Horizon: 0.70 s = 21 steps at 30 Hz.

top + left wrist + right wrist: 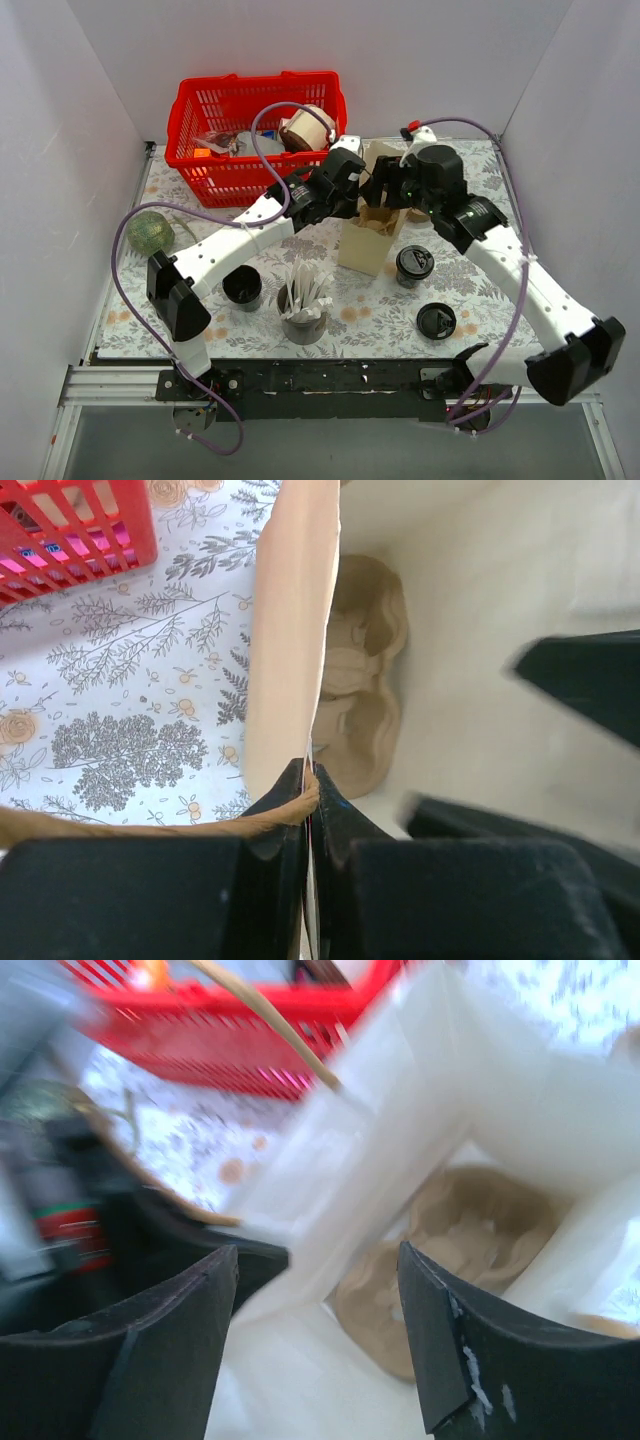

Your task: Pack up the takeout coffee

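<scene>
The takeout coffee [414, 265], a dark cup with a black lid, stands on the table right of the tan paper bag [372, 240]. My left gripper [358, 188] is shut on the bag's top edge and handle; the left wrist view shows the jaws [312, 780] pinching the bag wall [290, 630]. A brown pulp cup carrier [365, 680] lies in the bag's bottom. My right gripper [388, 192] is open and empty over the bag's mouth; in the right wrist view [318, 1260] it looks down on the carrier [470, 1250] between the white inner walls [400, 1140].
A red basket [255, 130] with items stands at the back left. A lidless black cup [242, 287] and a grey cup of white stirrers [303, 305] stand front left of the bag. A loose black lid [436, 321] lies front right. A green ball [150, 232] sits far left.
</scene>
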### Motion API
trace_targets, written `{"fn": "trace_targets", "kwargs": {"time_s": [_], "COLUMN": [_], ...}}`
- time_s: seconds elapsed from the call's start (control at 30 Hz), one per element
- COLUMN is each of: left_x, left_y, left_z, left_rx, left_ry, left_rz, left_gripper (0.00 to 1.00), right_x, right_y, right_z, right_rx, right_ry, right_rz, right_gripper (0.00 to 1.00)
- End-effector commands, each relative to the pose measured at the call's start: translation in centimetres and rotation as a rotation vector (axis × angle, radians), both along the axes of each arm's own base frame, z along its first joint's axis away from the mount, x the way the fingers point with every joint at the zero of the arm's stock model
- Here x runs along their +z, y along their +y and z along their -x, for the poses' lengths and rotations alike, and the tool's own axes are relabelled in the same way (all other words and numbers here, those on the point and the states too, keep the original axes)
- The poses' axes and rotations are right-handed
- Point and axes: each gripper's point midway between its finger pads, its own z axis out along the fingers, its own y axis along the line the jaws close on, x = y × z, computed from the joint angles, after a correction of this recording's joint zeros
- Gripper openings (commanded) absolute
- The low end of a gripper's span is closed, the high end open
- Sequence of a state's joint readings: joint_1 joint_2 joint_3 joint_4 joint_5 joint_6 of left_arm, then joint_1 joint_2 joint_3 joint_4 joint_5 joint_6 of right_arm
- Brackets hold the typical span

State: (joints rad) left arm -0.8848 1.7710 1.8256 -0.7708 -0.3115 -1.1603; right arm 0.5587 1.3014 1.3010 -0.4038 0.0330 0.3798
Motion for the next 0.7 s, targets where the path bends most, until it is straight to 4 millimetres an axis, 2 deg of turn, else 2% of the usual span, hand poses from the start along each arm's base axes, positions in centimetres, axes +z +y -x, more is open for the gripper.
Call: {"fn": "trace_targets", "kwargs": {"time_s": [0.0,0.07,0.1,0.2,0.27,0.3,0.37,0.4,0.43,0.5,0.53,0.57,0.63,0.67], "left_x": [3.4,3.6,3.7,3.4,3.3,2.6,2.5,2.2,2.1,2.2,2.2,2.6,2.3,2.3], "left_y": [1.7,2.0,2.2,2.6,3.0,3.2,3.7,4.0,4.1,4.4,4.5,4.5,4.5,4.5], "left_z": [0.7,0.6,0.5,0.3,-0.1,-0.1,-0.2,-0.2,-0.2,0.0,0.1,0.3,0.3,0.3], "left_rx": [0.032,0.038,0.044,0.037,0.024,0.019,0.011,0.017,0.018,0.016,0.015,0.004,0.000,-0.003], "left_ry": [-0.038,-0.040,-0.040,-0.017,-0.003,0.016,0.038,0.046,0.050,0.052,0.051,0.044,0.045,0.048], "left_rz": [0.068,0.070,0.075,0.088,0.112,0.111,0.132,0.131,0.131,0.135,0.136,0.142,0.140,0.140], "left_gripper": [0.00,0.00,0.00,0.00,0.00,0.00,0.00,0.00,0.00,0.05,0.20,0.26,0.42,0.57], "right_x": [9.2,11.0,13.4,16.7,18.1,19.1,18.8,19.3,17.7,17.3,16.3,14.9,13.3,11.7], "right_y": [0.6,1.1,1.6,1.8,1.6,1.0,0.0,-1.2,-1.8,-4.4,-5.4,-6.3,-8.2,-9.2], "right_z": [1.1,2.2,3.3,5.1,5.4,5.4,4.6,3.7,3.4,2.0,1.7,1.8,2.0,2.5], "right_rx": [0.069,0.125,0.182,0.256,0.251,0.223,0.156,0.079,0.055,-0.104,-0.146,-0.183,-0.262,-0.294], "right_ry": [-0.284,-0.346,-0.419,-0.527,-0.570,-0.595,-0.568,-0.575,-0.512,-0.480,-0.450,-0.402,-0.357,-0.301], "right_rz": [-0.178,-0.231,-0.284,-0.350,-0.369,-0.368,-0.334,-0.286,-0.225,-0.155,-0.117,-0.074,-0.030,0.003], "right_gripper": [0.76,0.80,0.82,0.86,0.87,0.89,0.93,0.96,0.97,0.98,0.98,0.98,0.98,0.98]}}
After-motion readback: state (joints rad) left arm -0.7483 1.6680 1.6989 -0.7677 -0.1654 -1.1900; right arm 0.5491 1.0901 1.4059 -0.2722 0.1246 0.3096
